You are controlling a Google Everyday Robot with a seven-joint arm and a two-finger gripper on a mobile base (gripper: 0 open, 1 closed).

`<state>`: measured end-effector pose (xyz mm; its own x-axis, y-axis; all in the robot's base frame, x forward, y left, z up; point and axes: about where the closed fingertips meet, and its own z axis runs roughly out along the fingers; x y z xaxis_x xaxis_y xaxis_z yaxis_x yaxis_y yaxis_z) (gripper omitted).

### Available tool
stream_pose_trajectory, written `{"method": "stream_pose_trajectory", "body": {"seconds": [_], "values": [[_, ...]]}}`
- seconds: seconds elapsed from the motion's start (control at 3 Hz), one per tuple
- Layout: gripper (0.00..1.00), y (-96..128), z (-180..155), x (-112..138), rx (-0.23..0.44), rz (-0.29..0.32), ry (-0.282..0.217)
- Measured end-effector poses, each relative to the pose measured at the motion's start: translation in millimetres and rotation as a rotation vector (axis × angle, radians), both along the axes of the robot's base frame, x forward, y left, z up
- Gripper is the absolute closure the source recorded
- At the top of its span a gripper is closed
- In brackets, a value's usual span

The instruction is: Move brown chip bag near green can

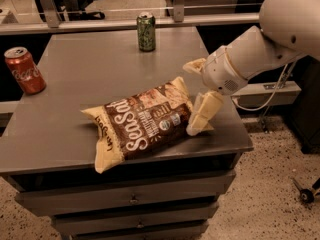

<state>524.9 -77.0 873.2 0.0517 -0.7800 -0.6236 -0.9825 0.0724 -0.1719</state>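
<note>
The brown chip bag [142, 124] lies flat near the front edge of the grey cabinet top, dark brown with white lettering and cream ends. The green can [146, 31] stands upright at the far edge, well behind the bag. My gripper [190, 99] is at the bag's right end, open. One cream finger [203, 113] reaches down onto the bag's right corner. The other finger [194, 65] sits above and behind the bag. The white arm [260, 44] comes in from the upper right.
A red cola can [25, 70] stands at the left edge of the cabinet top [90, 79]. Drawers [135, 199] run below the front edge. A lower shelf and cables [265, 89] are on the right, with speckled floor beyond.
</note>
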Motion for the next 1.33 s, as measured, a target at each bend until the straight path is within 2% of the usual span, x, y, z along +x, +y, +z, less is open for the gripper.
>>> {"method": "stream_pose_trajectory", "body": {"seconds": [0.33,0.67,1.0,1.33], "values": [[0.18,14.0,-15.2,2.0,0.006,0.004,0.015],[0.40,17.5,-23.8,2.9,0.008,-0.008,0.030],[0.64,15.4,-25.9,3.3,0.001,-0.024,0.036],[0.88,-1.4,-5.5,5.4,-0.025,-0.078,0.017]]}}
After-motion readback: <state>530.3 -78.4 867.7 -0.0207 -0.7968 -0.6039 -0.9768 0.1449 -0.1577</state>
